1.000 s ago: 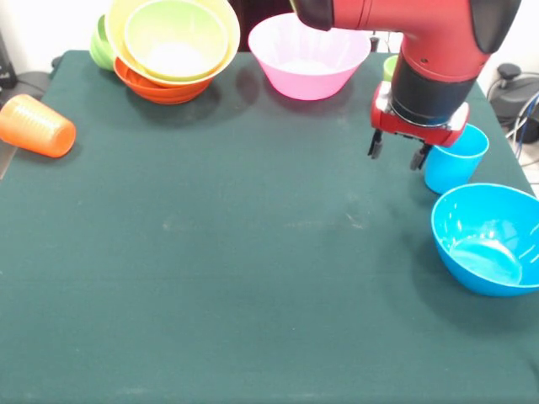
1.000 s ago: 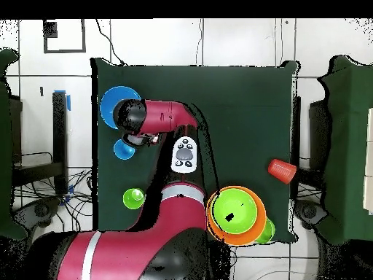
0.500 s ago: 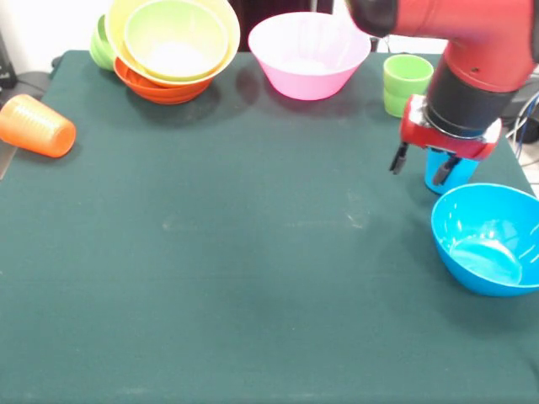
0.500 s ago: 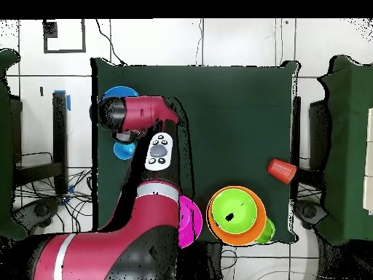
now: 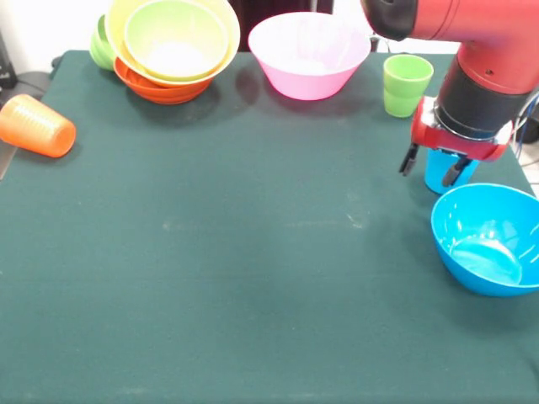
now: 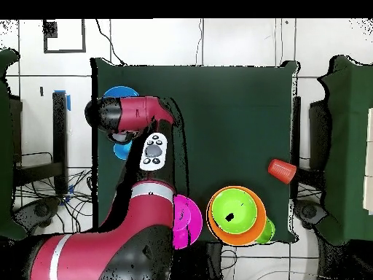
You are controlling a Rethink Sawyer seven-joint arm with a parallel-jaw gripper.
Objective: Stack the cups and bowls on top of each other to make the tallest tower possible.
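Glossy light blue cup (image 5: 438, 168) stands upright on the tabletop (image 5: 253, 252) just behind the blue bowl (image 5: 488, 240), likely light, stiff, slippery; gripper (image 5: 434, 165), fingers apart, seems to be in front of it — best pinched across the rim.

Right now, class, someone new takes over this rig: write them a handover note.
Gripper: open, empty, in front of the upright light blue plastic cup.
Beside it: large blue plastic bowl, upright lime green plastic cup.
Large pink plastic bowl stands alone at the far edge.
Orange plastic cup lies on its side.
Done: a nest of bowls, green inside orange.
Left: all the rest.
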